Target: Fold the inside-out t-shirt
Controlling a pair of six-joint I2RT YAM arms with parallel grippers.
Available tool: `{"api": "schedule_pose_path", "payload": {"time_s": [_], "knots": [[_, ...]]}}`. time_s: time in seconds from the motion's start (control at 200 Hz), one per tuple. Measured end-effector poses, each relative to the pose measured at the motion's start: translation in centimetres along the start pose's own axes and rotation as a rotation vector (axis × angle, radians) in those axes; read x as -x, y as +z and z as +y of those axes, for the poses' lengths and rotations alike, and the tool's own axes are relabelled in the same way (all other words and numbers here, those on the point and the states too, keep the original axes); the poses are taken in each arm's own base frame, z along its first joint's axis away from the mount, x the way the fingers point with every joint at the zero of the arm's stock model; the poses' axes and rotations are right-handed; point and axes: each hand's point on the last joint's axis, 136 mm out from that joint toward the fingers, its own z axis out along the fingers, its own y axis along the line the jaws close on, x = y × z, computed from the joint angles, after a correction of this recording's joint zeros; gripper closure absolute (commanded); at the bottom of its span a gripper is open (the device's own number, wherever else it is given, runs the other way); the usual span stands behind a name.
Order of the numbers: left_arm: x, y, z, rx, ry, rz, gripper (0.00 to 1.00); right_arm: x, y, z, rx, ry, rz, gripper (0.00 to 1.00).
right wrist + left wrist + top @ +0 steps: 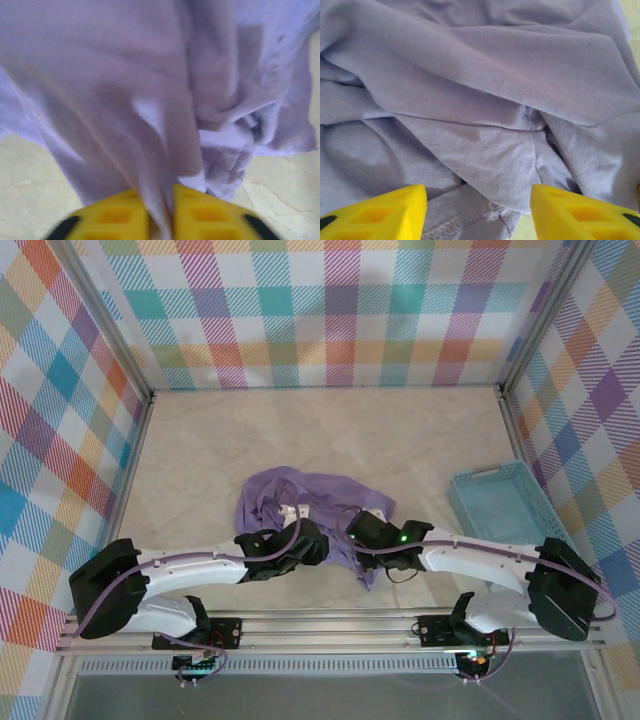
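Shirt (300, 495) lies in a crumpled heap mid-table, just ahead of both arms. The basket (490, 472) is well apart to the right. Bare table (250, 430) on all sides of it.

Right gripper (160, 205): jaws pinched on a gathered fold of shirt, and cloth fans up and away from the pinch. Left gripper (477, 205): jaws standing apart, nothing clamped. It is low over the heap, with a stitched hem (460, 220) running between the fingers.

Step in hand, as I read it: getting two holds so the heap can be opened out flat before any fold.
- Left should close on the hem itself, not on a bunch of layers. An edge grip gives control over the spread.
- Right's pinch looks like several layers bunched. It may want a re-grip on an edge.
- Draw the holds apart slowly and low. Thin cloth will likely slip or drag.

Shirt's look: plain lavender, soft, thin, no print. Deep creases and overlapping folds, seam stitching showing. Which part is sleeve or collar I cannot tell.
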Motion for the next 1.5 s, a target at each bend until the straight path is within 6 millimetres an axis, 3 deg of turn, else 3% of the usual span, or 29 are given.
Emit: {"api": "schedule_pose_path", "payload": {"time_s": [0.09, 0.26, 0.41, 0.63, 0.705, 1.09, 1.5], "knots": [[-0.4, 0.4, -0.7, -0.02, 0.016, 0.012, 0.43, 1.2, -1.5, 0.0, 0.038, 0.031, -0.059, 1.0], [-1.4, 1.3, -2.8, -0.042, 0.077, 0.047, 0.42, 3.0, -4.2, -0.5, 0.128, 0.105, -0.149, 1.0], [-1.2, 2.0, -4.9, -0.065, 0.104, 0.052, 0.42, 2.7, -3.8, -1.6, 0.129, 0.144, -0.137, 1.0], [-0.7, 3.4, -6.8, -0.062, 0.115, 0.059, 0.42, 2.1, -3.5, -1.4, 0.15, 0.147, -0.113, 1.0], [-0.9, 3.8, -6.7, -0.05, 0.12, 0.073, 0.47, 2.2, -3.6, -1.3, 0.155, 0.148, -0.118, 1.0], [-1.3, 4.2, -5.5, 0.018, 0.136, 0.082, 0.99, 3.2, -3.7, -3.4, 0.111, 0.228, -0.144, 1.0], [-3.1, 0.5, -3.7, -0.098, 0.133, 0.02, 1.0, 3.8, -1.9, -6.7, 0.04, 0.317, -0.101, 1.0]]}}
